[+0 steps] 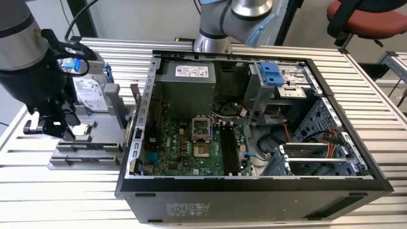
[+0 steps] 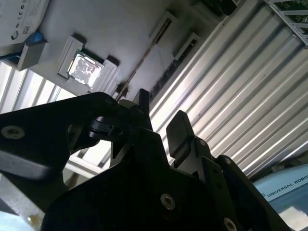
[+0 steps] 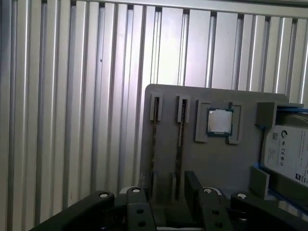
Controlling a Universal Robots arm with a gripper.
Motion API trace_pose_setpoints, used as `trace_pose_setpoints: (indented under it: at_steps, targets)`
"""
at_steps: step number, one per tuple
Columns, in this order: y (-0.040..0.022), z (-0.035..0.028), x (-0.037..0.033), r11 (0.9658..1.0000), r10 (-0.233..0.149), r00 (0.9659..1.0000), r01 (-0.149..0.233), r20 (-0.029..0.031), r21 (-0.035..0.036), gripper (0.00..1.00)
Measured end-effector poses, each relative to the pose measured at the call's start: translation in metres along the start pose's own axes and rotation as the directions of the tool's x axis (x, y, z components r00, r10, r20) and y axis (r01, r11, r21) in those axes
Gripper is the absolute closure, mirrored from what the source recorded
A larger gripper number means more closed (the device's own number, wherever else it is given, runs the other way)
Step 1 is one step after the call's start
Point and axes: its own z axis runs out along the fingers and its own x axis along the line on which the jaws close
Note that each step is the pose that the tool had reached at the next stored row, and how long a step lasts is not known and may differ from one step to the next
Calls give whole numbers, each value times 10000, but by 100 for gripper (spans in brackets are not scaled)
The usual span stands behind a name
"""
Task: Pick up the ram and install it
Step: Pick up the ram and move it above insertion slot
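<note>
At nine o'clock from the computer case (image 1: 254, 183) in the exterior view, the gripper (image 1: 64, 131) hangs over the grey tray (image 1: 83, 160), jaws apart, empty. Closing off-centre could tilt the ram (image 3: 180, 127).

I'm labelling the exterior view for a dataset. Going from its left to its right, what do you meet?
Black claw → large green motherboard → blue plastic bracket inside the open case → red chair seat.
</note>
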Motion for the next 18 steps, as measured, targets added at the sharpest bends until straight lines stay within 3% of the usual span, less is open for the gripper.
trace_pose_setpoints:
  at_steps: [18]
  targets:
    - [-8,327,44,10000,8,10000,-8,0,0,0]
